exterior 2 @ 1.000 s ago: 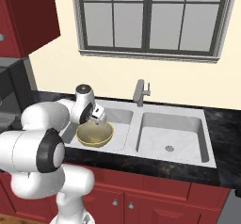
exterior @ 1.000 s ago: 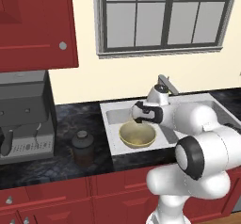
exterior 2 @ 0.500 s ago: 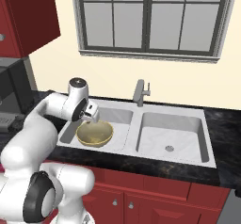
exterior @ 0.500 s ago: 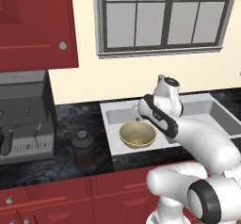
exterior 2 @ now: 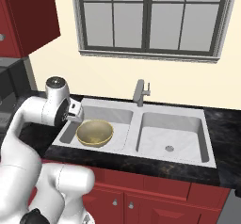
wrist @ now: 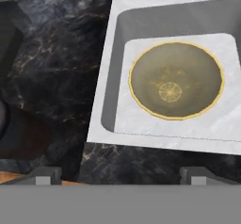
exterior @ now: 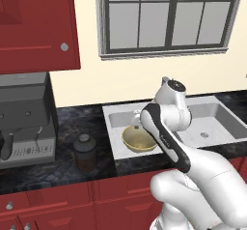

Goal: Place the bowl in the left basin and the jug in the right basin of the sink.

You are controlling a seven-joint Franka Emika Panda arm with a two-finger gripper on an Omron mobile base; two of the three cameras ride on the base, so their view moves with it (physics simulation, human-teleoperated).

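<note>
One bowl (wrist: 175,80) sits mid-basin — floor bare around it — jug (exterior: 84,151) on countertop (exterior: 58,166).

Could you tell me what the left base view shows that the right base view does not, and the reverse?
Left base view alone: the jug standing on the black countertop, apart from the sink, and the grey coffee machine further left. Right base view alone: the faucet behind the divider. Both: the bowl in the left basin, and the window.
</note>
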